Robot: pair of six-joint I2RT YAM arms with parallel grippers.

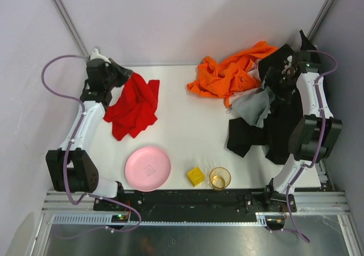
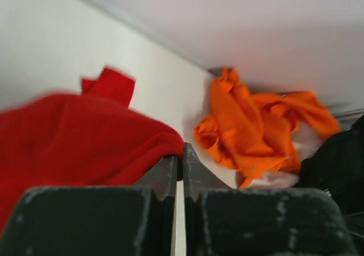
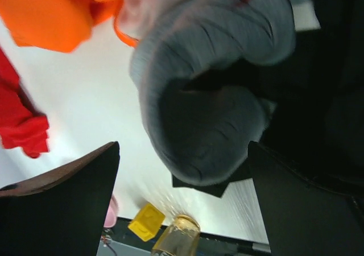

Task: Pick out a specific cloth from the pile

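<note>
A: Location of the cloth [image 1: 135,105]?
B: Left side of the table [image 1: 187,122], toward the far-left corner, lying crumpled. Well apart from the pile [image 1: 253,105] at the far-right corner. Just beyond the pink plate [image 1: 148,168].
A: Left end effector [image 1: 121,74] status?
B: At the cloth's far-left edge. Fingers nearly together in the wrist view, red fabric bunched right at the tips. Reads as clamped on an edge fold. Can't see how deep the bite goes.
A: Right end effector [image 3: 183,148]?
B: Spread wide over the pile, grey cloth [image 3: 210,96] in front of the gap, not gripped.
A: Handling?
B: Judging by looks: light, limp, zero stiffness. Expect drape and drag across the table, with the trailing edge sweeping near the plate. Not fragile. Low slip risk on that soft weave. Best hold: a doubled fold near an edge, pinched deep, never a single layer.
</note>
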